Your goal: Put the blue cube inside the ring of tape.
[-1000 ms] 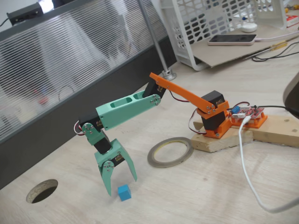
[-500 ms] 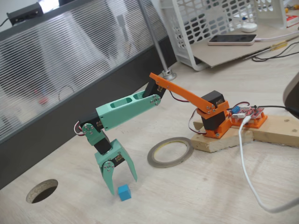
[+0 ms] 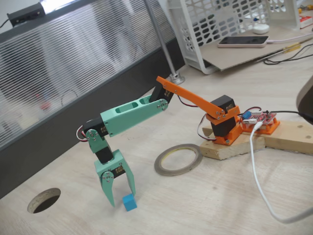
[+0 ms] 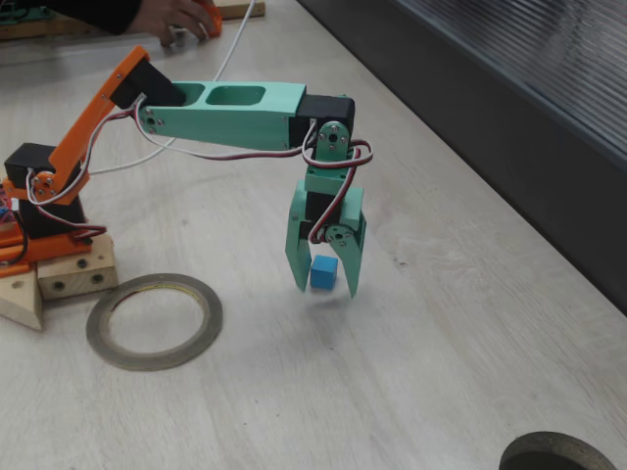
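Lowered since a second ago, the gripper (image 3: pixel 122 199) now has its green fingers narrowed and straddling the blue cube (image 3: pixel 129 202), where before it hung wider; cube and tape have not shifted.

In a fixed view: one arm, green forearm and orange upper link, on an orange base (image 3: pixel 226 128) screwed to a wooden block (image 3: pixel 274 137). One blue cube sits on the desk (image 3: pixel 205 200), front left, fingertips just beside it on either side; cannot tell if they touch it. One ring of tape (image 3: pixel 178 159) lies flat, well apart from the cube, to the left of the block and just in front of it. One dark round hole (image 3: pixel 44 200) in the desk at far left. One white cable (image 3: pixel 259 181) runs along the right. One white basket (image 3: pixel 230 24) and one phone (image 3: pixel 243 41) at the back.

In another fixed view: gripper (image 4: pixel 324 288) points straight down, the cube (image 4: pixel 323 273) between its two fingers, low near the tips, jaws partly closed around it. Ring of tape (image 4: pixel 155 321) at left, empty inside. Hole rim (image 4: pixel 558 455) at bottom right. One person's hand (image 4: pixel 176 18) at the top edge.
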You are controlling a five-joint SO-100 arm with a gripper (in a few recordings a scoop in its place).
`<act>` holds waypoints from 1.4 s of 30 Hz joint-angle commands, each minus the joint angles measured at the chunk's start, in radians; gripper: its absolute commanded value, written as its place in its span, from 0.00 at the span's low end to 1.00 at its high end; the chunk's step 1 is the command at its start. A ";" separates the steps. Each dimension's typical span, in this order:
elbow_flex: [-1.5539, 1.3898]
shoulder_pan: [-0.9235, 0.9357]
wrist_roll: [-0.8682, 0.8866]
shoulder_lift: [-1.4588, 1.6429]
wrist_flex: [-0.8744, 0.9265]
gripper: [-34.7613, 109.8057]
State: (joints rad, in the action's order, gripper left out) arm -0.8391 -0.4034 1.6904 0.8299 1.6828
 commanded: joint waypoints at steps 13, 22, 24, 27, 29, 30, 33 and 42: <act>0.002 -0.015 0.014 0.028 0.008 0.43; 0.002 -0.015 0.014 0.028 0.008 0.43; 0.002 -0.015 0.014 0.028 0.008 0.43; 0.002 -0.015 0.014 0.028 0.008 0.43; 0.002 -0.015 0.014 0.028 0.008 0.43; 0.002 -0.015 0.014 0.028 0.008 0.43; 0.002 -0.015 0.014 0.028 0.008 0.42; 0.003 -0.015 0.014 0.028 0.006 0.27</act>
State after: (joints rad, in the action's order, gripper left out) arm -0.8391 -0.4034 1.6904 0.8299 1.6812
